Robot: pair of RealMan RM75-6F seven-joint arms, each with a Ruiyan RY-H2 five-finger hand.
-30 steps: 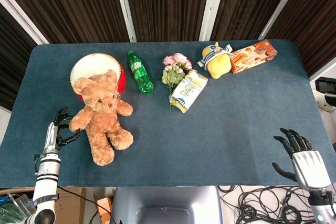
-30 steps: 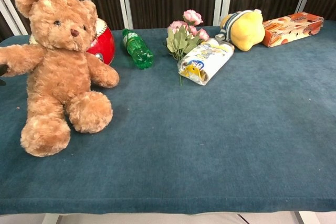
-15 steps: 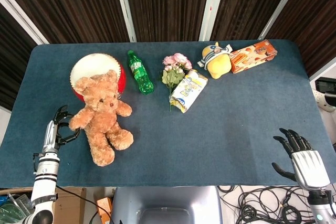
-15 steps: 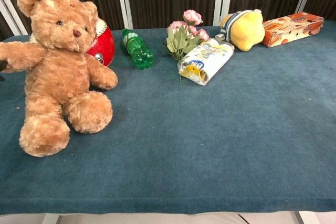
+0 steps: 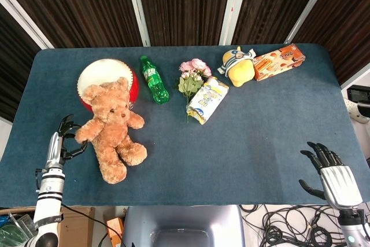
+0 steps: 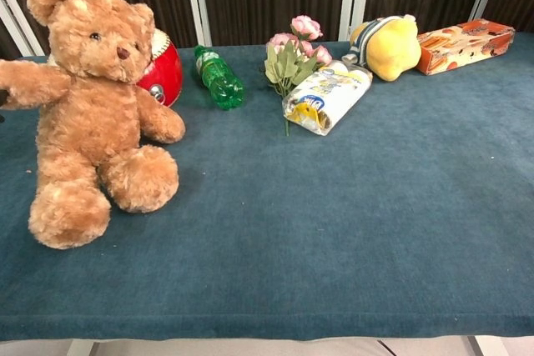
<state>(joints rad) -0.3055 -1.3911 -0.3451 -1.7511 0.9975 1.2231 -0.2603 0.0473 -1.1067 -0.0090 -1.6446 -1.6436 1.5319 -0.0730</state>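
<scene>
A brown teddy bear (image 5: 111, 132) sits at the table's left, leaning against a red and white drum (image 5: 101, 73). In the chest view the teddy bear (image 6: 92, 106) has its arm stretched out to the left edge. My left hand (image 5: 63, 142) is at the table's front left, and its curled fingers pinch the tip of that arm. My right hand (image 5: 330, 170) hovers past the front right corner with its fingers spread, holding nothing. The chest view shows neither hand clearly.
Along the back lie a green bottle (image 5: 154, 79), a bunch of pink flowers (image 5: 191, 76), a white snack bag (image 5: 207, 100), a yellow plush toy (image 5: 239, 66) and an orange box (image 5: 278, 61). The blue table (image 5: 254, 143) spreads between them and my right hand.
My left hand has drawn slightly left and up, and the bear has shifted a little left with it. My right hand has stayed still.
</scene>
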